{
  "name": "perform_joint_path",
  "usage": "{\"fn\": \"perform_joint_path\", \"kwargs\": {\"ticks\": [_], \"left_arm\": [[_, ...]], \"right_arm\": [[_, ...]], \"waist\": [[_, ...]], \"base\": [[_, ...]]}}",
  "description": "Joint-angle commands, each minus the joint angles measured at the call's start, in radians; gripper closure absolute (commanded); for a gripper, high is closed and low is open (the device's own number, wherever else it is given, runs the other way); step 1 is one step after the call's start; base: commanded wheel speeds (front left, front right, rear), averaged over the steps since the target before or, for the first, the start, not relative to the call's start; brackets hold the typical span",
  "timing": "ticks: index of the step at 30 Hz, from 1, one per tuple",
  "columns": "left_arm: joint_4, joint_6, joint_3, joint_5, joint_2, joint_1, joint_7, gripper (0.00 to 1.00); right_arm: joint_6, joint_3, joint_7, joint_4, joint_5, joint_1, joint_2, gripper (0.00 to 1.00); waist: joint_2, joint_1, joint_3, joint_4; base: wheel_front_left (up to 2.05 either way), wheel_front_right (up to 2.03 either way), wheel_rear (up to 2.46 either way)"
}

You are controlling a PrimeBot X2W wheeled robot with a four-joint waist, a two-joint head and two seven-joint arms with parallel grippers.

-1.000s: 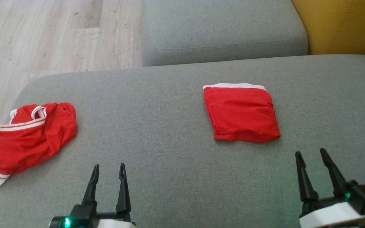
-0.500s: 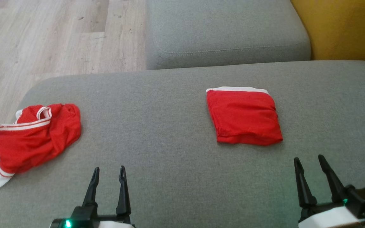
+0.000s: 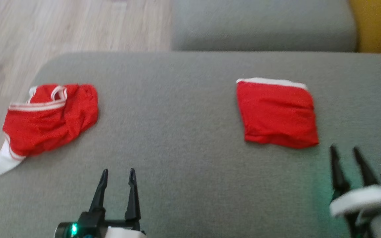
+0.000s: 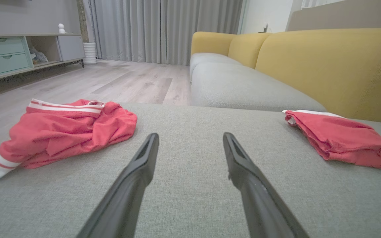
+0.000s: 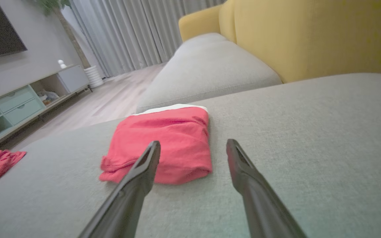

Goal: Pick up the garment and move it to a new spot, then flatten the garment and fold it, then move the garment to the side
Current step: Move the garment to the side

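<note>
Lying ahead-left of left end effector (image 3: 118,172), crumpled garment (image 3: 50,122), untouched

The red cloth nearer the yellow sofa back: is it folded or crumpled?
Folded. The red cloth lies as a flat, squarish packet with layered edges and a white band along one side.

Left gripper (image 4: 190,136): fingers parted, above the grey cushion (image 4: 190,205)
Crumpled garment (image 4: 68,130): red, white-striped — cushion's left edge
Folded garment (image 4: 341,140): red — right side
</note>
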Motion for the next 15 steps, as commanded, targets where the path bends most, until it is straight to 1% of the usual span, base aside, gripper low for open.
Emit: {"fn": "perform_joint_path", "kwargs": {"ticks": [1,4,6,9,15], "left_arm": [[-0.036,0.010,0.016,0.000,-0.003,-0.063,-0.005,0.00],[-0.048,0.017,0.005,-0.003,-0.003,-0.086,-0.005,0.00],[-0.053,0.021,-0.003,-0.006,-0.003,-0.103,-0.005,0.00],[-0.061,0.028,-0.015,-0.011,-0.003,-0.129,-0.005,0.00],[-0.077,0.044,-0.046,-0.026,-0.003,-0.177,-0.005,0.00]], "right_arm": [[-0.001,0.019,0.025,0.011,0.055,-0.092,-0.054,0.00],[-0.001,0.031,0.118,0.096,0.139,-0.189,-0.115,0.00],[-0.001,0.029,0.172,0.141,0.187,-0.252,-0.144,0.00],[-0.001,0.045,0.252,0.183,0.250,-0.332,-0.177,0.00],[-0.001,0.087,0.348,0.233,0.340,-0.444,-0.227,0.00]], "waist": [[0.0000,0.0000,0.056,0.040],[0.0000,0.0000,0.100,0.059],[0.0000,0.0000,0.129,0.070],[0.0000,0.0000,0.167,0.082],[0.0000,0.0000,0.234,0.101]], "base": [[0.00,0.00,0.00],[0.00,0.00,0.00],[0.00,0.00,0.00],[0.00,0.00,0.00],[0.00,0.00,0.00]]}}
